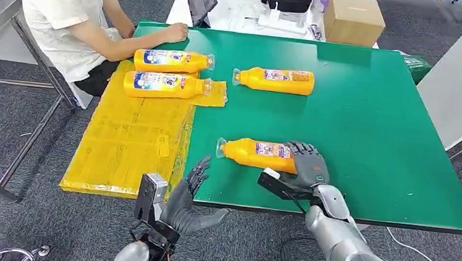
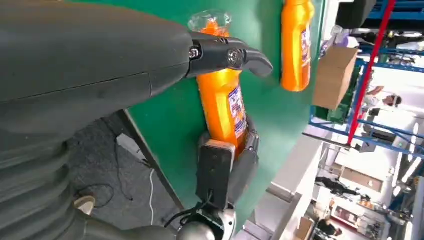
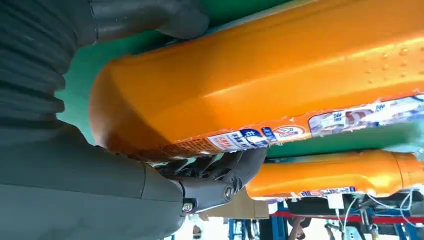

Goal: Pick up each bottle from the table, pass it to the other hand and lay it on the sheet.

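Head view: the right robot hand [image 1: 305, 165] grasps the base of the near bottle [image 1: 255, 153], lying on the green surface [image 1: 375, 131]; the left robot hand [image 1: 191, 198] hangs spread, holding nothing. Two bottles [image 1: 169, 72] lie on the yellow sheet [image 1: 128, 140]; another bottle [image 1: 277, 80] lies apart.

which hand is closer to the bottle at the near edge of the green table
Right. The right hand is wrapped around the base end of the near bottle, touching it. The left hand hovers open off the table edge, short of its cap end.
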`<state>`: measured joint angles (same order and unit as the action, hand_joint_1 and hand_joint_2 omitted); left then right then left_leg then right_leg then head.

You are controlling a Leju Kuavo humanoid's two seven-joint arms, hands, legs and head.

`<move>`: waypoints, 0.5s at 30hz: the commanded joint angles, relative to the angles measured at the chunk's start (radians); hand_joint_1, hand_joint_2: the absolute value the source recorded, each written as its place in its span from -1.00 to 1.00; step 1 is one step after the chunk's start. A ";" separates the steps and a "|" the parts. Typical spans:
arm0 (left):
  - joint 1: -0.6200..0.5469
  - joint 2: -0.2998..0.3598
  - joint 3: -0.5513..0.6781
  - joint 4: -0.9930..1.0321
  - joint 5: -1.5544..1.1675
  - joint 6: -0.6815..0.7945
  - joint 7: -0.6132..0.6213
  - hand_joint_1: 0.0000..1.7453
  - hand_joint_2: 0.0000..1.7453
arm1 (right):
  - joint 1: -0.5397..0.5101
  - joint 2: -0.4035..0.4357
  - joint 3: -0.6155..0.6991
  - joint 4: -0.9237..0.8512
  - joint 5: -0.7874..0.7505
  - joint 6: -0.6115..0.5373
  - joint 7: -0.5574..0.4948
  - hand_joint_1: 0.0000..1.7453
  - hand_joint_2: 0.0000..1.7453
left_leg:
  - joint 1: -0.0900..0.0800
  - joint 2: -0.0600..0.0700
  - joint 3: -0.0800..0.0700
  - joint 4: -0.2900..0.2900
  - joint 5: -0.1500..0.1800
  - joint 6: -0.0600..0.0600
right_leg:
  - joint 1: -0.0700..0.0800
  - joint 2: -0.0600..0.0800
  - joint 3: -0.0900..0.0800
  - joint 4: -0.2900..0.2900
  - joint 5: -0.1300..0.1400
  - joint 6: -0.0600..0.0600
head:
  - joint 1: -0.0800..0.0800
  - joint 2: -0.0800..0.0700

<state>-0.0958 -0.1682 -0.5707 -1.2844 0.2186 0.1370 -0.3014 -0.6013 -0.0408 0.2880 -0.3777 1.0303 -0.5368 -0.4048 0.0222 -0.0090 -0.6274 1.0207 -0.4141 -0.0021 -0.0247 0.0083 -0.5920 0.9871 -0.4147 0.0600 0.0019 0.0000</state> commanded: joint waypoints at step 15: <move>-0.021 0.012 0.042 0.105 0.317 0.127 0.048 -1.00 1.00 | 0.059 0.057 -0.122 -0.169 -0.349 -0.129 -0.258 1.00 1.00 | -0.001 0.001 -0.003 -0.001 -0.001 0.001 | 0.000 0.001 -0.002 0.000 0.000 -0.002 | 0.000 0.000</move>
<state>-0.0898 -0.1678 -0.5566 -1.2760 0.4285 0.2285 -0.2765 -0.5289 0.0053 0.1865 -0.4600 0.7619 -0.6565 -0.6336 0.0220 -0.0101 -0.6323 1.0207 -0.4140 -0.0021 -0.0248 0.0080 -0.5954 0.9873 -0.4148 0.0602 0.0023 0.0000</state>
